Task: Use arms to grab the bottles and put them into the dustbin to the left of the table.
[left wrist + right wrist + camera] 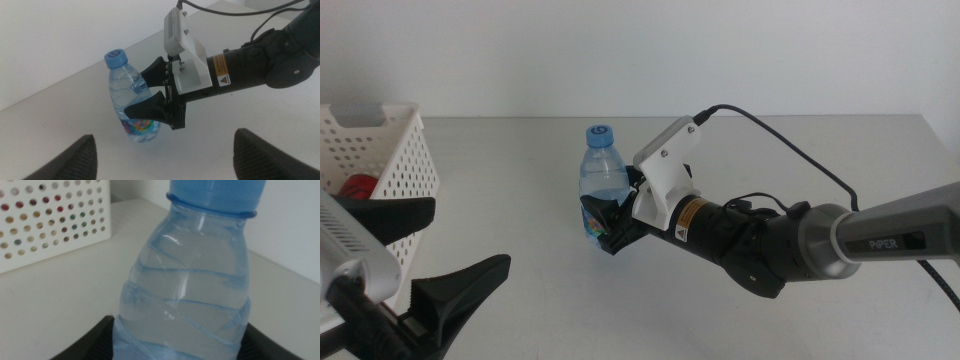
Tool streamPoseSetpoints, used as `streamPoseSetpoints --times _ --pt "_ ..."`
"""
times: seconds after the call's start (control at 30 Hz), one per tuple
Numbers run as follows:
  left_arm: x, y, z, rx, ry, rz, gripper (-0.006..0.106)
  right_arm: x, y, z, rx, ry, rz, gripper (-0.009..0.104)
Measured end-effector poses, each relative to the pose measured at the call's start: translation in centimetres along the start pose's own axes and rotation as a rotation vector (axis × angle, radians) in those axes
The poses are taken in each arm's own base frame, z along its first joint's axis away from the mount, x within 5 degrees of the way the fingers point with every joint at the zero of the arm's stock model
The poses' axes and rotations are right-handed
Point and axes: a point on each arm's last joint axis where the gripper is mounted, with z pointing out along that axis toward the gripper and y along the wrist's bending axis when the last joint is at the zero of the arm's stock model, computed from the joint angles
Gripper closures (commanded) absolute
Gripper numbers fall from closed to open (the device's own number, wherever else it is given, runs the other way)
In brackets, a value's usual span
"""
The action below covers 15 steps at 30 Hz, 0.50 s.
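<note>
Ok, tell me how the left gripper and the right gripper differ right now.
The right gripper reaches in from the right to mid-table, while the left gripper is raised at the near left, beside the dustbin. The right gripper's fingers close around the water bottle; the left gripper's fingers are spread wide and hold nothing. Both have dark forked fingers.

Right claw [150,92] apparently grips the upright water bottle [129,95].
</note>
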Motion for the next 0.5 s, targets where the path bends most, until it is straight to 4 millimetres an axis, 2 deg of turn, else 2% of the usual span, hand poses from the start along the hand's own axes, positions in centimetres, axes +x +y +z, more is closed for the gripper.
streamPoseSetpoints --times 0.2,0.5 --pt "0.0 0.0 0.0 0.0 0.0 0.0 0.007 1.1 0.5 0.4 -0.015 0.031 0.001 0.096" --pt "0.0 0.0 0.0 0.0 0.0 0.0 0.007 1.2 0.4 0.5 -0.005 0.066 0.004 0.094"
